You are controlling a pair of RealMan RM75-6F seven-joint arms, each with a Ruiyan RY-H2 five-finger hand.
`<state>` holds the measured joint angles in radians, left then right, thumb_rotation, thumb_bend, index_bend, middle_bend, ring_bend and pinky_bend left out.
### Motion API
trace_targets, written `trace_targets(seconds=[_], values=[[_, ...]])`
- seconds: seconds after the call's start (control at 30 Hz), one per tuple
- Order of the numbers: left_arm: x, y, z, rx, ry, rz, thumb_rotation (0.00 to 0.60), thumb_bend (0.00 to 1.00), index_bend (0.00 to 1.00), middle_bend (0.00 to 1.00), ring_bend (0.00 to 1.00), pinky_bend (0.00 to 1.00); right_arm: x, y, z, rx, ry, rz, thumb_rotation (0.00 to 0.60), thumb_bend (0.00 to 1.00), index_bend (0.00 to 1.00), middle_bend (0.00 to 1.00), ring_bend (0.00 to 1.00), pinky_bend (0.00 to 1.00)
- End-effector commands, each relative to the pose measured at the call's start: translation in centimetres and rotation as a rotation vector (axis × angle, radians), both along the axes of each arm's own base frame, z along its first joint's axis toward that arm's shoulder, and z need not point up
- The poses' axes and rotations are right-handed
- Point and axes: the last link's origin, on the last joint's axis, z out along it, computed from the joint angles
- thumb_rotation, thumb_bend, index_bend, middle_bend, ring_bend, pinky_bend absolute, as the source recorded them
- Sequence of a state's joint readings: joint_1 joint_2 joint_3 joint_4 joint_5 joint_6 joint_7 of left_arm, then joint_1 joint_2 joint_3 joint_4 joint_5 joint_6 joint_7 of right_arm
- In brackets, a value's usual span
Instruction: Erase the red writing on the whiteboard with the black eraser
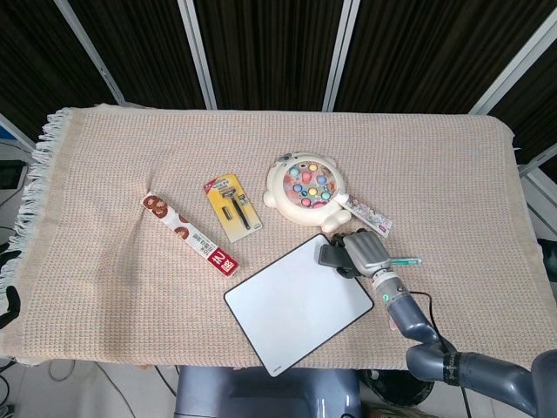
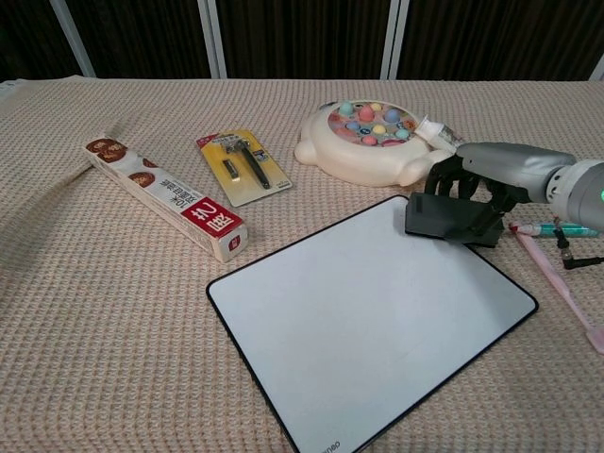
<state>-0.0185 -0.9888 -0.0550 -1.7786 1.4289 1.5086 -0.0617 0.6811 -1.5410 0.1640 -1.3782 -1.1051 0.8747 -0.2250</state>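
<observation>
A white whiteboard [image 1: 296, 305] [image 2: 359, 311] with a black rim lies at the near centre of the table, its surface plain white with no red marks showing. My right hand [image 1: 367, 252] [image 2: 491, 170] grips the black eraser [image 1: 332, 256] [image 2: 442, 216] from above at the board's far right corner, where the eraser rests on the board's edge. My left hand appears only at the left edge of the head view.
Behind the eraser sits a cream fishing-game toy [image 1: 306, 192] [image 2: 373, 140] with a white tube [image 1: 370, 215] beside it. A green pen [image 1: 402, 260] and a pink stick [image 2: 564, 286] lie right of the board. A razor card [image 1: 232, 206] and a long box [image 1: 190, 233] lie to the left.
</observation>
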Motion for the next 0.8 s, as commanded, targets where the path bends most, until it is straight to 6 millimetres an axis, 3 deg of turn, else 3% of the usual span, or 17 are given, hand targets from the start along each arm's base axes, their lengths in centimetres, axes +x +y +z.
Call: trace_targets(seconds=[0.03,0.37,0.8], values=[[0.0,0.0,0.0,-0.001,0.001,0.000,0.600,0.63,0.19,0.08,0.02,0.06,-0.6,0.6,1.6,-0.017,-0.009,-0.001,0.600,0.45,0.51,0.51,0.49,0.32],[0.2,-0.1,-0.2,-0.003,0.001,-0.004,0.600,0.63,0.19,0.08,0.02,0.06,-3.9,2.9,7.4,-0.043,0.015,0.005,0.600,0.45,0.51,0.51,0.48,0.32],[0.3,-0.1,-0.5,-0.005,0.004,-0.005,0.600,0.63,0.19,0.08,0.02,0.07,-9.2,5.6,9.3,-0.037,0.139,0.063,0.600,0.45,0.51,0.49,0.45,0.29]])
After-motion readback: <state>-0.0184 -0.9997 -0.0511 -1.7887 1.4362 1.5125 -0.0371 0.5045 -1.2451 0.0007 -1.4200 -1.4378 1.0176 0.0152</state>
